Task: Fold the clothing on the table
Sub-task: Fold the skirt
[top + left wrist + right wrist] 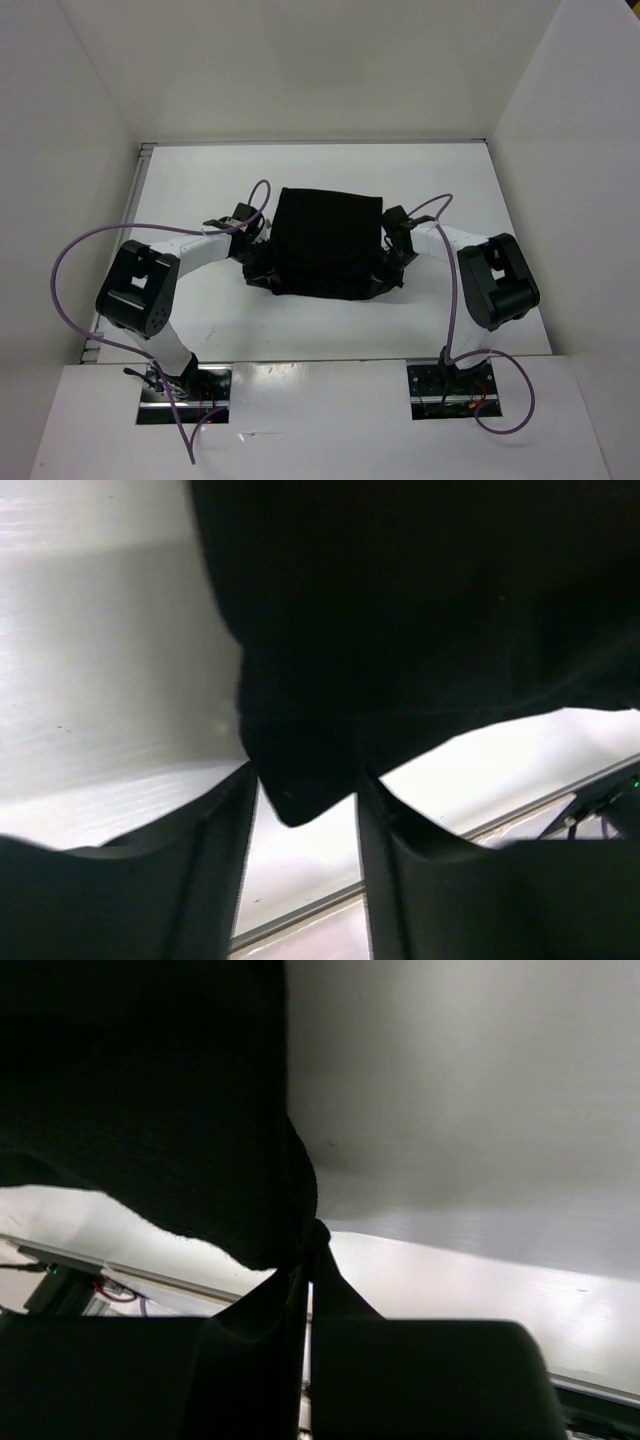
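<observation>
I see the clothing (328, 243) as a squarish black shape mid-table (200, 185) between both arms, my left gripper (305, 825) at its left edge, released, with a loose corner of fabric hanging between the parted fingers, and my right gripper (308, 1260) clenched on the garment's right edge.

**Clothing mid-counter, a tool at each near corner**

The clothing (328, 243) lay on the middle of the counter (200, 180), well in from every edge. The left tool (262, 265) sat at its near left corner, which lay between that tool's fingers (215, 870). The right tool (390, 268) touched the near right corner. The left arm's base (183, 388) and the right arm's base (450, 388) stood at the counter's near edge.
</observation>
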Available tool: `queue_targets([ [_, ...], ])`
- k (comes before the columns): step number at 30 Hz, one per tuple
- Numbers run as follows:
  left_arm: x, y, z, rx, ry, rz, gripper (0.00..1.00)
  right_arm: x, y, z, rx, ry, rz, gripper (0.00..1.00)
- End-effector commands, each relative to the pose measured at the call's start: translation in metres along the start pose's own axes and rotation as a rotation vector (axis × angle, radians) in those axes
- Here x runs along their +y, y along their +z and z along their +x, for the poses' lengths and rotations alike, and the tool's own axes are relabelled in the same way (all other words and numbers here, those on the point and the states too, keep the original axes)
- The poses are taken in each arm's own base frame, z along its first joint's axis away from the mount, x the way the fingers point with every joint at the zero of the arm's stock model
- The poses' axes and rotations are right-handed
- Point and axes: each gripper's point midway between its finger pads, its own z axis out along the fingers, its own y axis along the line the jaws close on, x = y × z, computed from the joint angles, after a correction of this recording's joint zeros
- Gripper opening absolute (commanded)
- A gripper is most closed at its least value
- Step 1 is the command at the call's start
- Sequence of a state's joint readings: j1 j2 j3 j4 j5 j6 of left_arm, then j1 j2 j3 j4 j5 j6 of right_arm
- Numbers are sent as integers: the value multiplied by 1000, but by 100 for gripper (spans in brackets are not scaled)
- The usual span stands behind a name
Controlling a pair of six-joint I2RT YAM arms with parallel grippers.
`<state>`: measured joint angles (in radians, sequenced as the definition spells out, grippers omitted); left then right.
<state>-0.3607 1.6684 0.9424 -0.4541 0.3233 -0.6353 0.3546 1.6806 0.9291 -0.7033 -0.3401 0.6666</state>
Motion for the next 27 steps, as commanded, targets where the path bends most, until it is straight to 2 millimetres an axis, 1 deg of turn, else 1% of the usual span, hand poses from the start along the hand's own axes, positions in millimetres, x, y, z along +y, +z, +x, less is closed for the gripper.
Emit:
queue_targets([
  [1, 0, 2, 1, 16, -17, 31, 49, 13, 3, 2, 1, 8, -41, 0],
  [3, -3, 2, 0, 14, -14, 44, 42, 13, 3, 2, 1, 8, -41, 0],
  [4, -3, 2, 0, 14, -14, 44, 35, 12, 5, 2, 7, 12, -35, 0],
  [6, -1, 5, 4, 26, -8, 47, 31, 12, 5, 2, 7, 22, -35, 0],
  [7, 3, 10, 3, 39, -22, 48, 27, 14, 2, 2, 0, 19, -41, 0],
  [8, 3, 12, 5, 53, -13, 54, 13, 14, 2, 2, 0, 29, -42, 0],
  [9, 5, 14, 6, 61, -16, 50, 5, 16, 0, 1, -8, 25, -49, 0],
  [10, 5, 14, 6, 61, -16, 50, 2, 16, 0, 1, -8, 25, -49, 0],
  [11, 5, 14, 6, 61, -16, 50, 0, 19, -5, 0, -16, 21, -56, 12],
  [12, 2, 11, 5, 48, -10, 57, 0, 19, -10, 0, -22, 22, -47, 21],
  [13, 0, 7, 1, 26, -2, 58, 0, 24, -17, -2, -34, 16, -58, 26],
  [14, 0, 7, 1, 26, -2, 58, 0, 27, -26, -4, -61, 8, -65, 29],
  [16, 0, 7, 1, 26, -2, 58, 0, 29, -36, -12, -110, 1, -51, 35],
  [17, 1, 6, 3, 33, -5, 53, 0, 36, -41, -17, -127, -6, -67, 37],
  [18, 3, 8, 4, 41, -9, 49, 0, 36, -43, -20, -139, -5, -55, 40],
  [19, 3, 8, 4, 41, 0, 49, 0, 36, -43, -20, -139, -5, -55, 40],
  [22, 3, 8, 4, 41, 0, 49, 0, 33, -31, -25, -124, -6, -28, 41],
  [23, 3, 8, 4, 41, 0, 49, 0, 29, -25, -25, -107, 1, -12, 41],
  [24, 3, 8, 4, 41, 0, 49, 0, 28, -23, -25, -100, 4, -6, 41],
  [25, 3, 8, 4, 41, 0, 49, 0, 26, -19, -19, -87, -2, 3, 41],
  [26, 3, 8, 4, 41, 0, 49, 0, 24, -19, -21, -96, -1, 13, 41],
  [27, 3, 8, 4, 41, 0, 49, 0, 16, -16, -19, -96, 6, 47, 41],
])
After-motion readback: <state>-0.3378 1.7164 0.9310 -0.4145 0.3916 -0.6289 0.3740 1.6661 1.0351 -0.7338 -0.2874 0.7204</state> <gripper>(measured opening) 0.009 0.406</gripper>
